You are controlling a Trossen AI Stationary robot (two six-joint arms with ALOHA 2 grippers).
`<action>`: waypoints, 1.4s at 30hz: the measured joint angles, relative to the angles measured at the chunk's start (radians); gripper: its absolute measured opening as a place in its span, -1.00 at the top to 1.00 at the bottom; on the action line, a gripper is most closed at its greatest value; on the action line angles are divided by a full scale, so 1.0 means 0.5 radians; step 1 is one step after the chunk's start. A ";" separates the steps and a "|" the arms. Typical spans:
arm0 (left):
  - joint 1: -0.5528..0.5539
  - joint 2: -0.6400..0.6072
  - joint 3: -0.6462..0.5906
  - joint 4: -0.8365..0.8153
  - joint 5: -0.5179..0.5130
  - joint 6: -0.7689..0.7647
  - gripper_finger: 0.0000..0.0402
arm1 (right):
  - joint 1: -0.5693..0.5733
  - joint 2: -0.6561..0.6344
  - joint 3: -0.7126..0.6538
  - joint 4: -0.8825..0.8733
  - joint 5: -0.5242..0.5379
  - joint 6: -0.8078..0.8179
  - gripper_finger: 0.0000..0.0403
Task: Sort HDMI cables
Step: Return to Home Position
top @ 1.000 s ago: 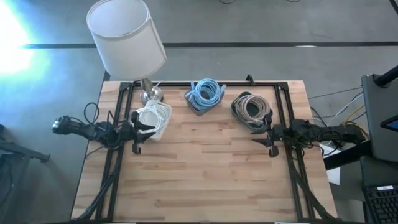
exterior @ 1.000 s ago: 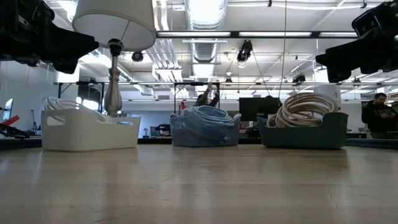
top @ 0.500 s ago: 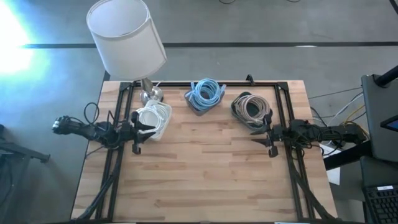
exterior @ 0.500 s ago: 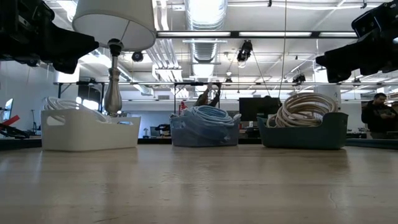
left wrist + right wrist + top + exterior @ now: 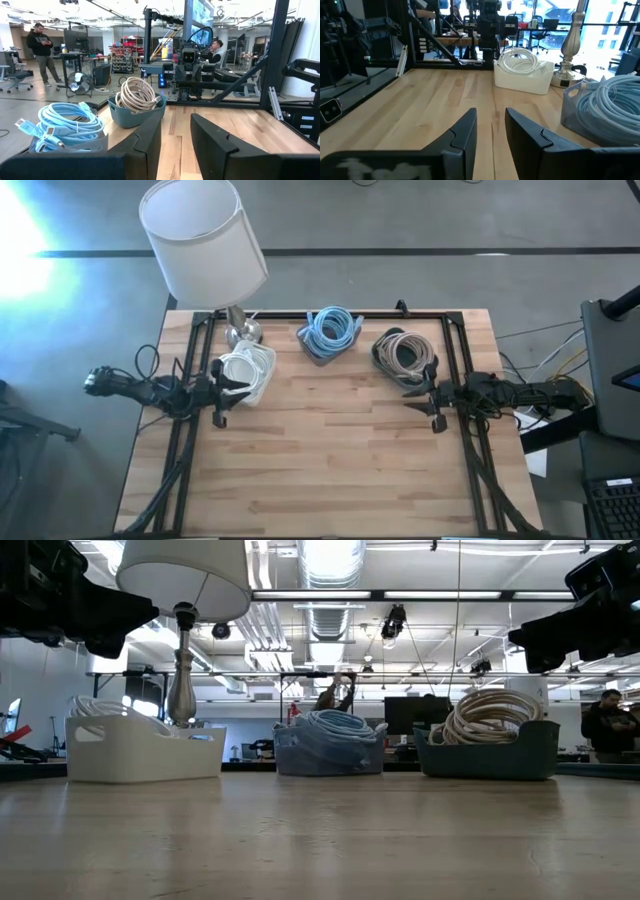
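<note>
**Both grippers raised and empty, cables lying in three bins**

The left gripper [image 5: 176, 122] hangs above the table [image 5: 320, 470], fingers slightly apart with nothing between them. Just beside it sits the white bin [image 5: 140, 748] of white cables [image 5: 245, 367]. Facing it, the right gripper [image 5: 491, 114] is likewise parted and empty, near the green bin [image 5: 490, 755] of tan cables [image 5: 404, 350]. Between those, the middle bin [image 5: 328, 758] holds light blue cables [image 5: 332, 328]. A lamp [image 5: 203, 240] stands by the white bin. The tabletop is pale wood planks. Beyond is a workshop where a person [image 5: 42, 42] stands.
</note>
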 joint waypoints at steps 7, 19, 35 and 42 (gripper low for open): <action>-0.001 0.000 0.000 0.000 0.000 0.000 0.45 | -0.001 0.000 0.000 0.000 0.000 -0.001 0.47; -0.001 0.000 0.000 0.000 0.000 0.000 0.45 | -0.001 0.000 0.000 0.000 0.000 -0.002 0.55; -0.001 0.000 0.000 0.001 0.000 0.000 0.45 | -0.001 0.000 0.000 0.001 0.000 0.000 0.54; -0.001 0.000 0.000 0.000 0.000 0.000 0.45 | -0.001 0.000 0.000 0.001 0.000 -0.001 0.51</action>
